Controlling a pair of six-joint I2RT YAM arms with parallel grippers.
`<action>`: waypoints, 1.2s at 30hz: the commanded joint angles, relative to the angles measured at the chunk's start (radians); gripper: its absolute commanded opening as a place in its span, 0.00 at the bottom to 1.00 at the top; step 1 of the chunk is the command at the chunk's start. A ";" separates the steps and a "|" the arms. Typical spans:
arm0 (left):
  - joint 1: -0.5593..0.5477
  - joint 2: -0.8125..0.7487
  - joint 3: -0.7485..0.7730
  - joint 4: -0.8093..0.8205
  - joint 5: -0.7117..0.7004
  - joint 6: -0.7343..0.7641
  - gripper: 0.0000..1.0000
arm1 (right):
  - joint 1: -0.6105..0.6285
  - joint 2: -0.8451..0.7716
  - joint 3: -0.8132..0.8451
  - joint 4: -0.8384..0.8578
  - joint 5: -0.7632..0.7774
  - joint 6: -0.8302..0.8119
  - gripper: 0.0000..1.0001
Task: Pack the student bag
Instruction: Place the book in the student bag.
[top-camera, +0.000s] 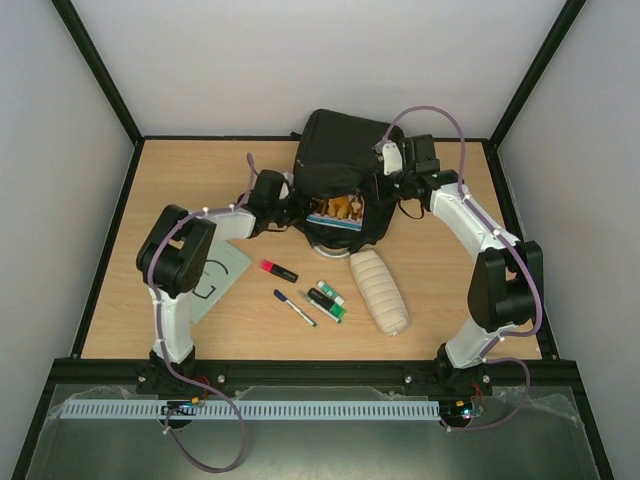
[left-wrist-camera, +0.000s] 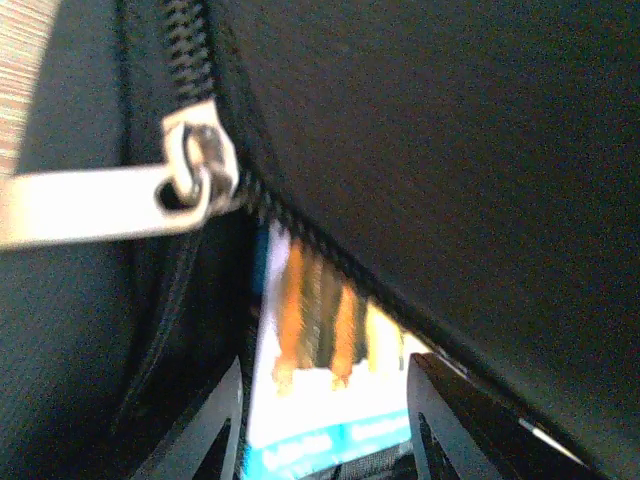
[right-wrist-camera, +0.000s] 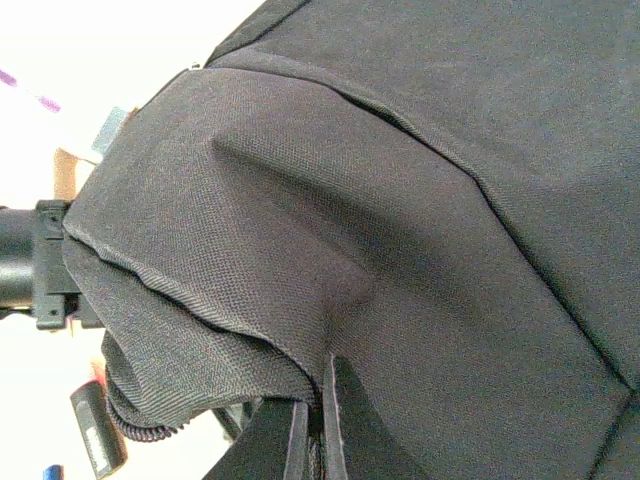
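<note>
Black bag (top-camera: 335, 150) sits mid-table (top-camera: 450, 320) toward the far edge, mouth open to the near side w/ a blue-white box (top-camera: 335, 215) showing inside; beige pencil case (top-camera: 379, 291), red marker (top-camera: 279, 270), pen (top-camera: 295, 308) and green markers (top-camera: 328, 300) lie on the wood just in front, grey sheet (top-camera: 215, 280) off to the left. L gripper (left-wrist-camera: 325, 370) is at the left rim of the mouth, fingers apart, gripping nothing, zip pull (left-wrist-camera: 100, 200) close by. R gripper (right-wrist-camera: 322, 400) is clenched on a fold of bag fabric at the right rim.
</note>
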 joint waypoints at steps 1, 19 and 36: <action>-0.022 -0.168 -0.033 -0.122 -0.118 0.091 0.50 | 0.006 0.005 0.001 0.004 -0.048 -0.006 0.01; -0.242 -0.194 -0.117 -0.150 -0.307 0.185 0.06 | 0.006 -0.013 -0.023 0.011 -0.071 -0.007 0.01; -0.225 0.092 0.117 -0.085 -0.388 0.207 0.02 | 0.006 -0.023 -0.038 0.010 -0.133 -0.014 0.01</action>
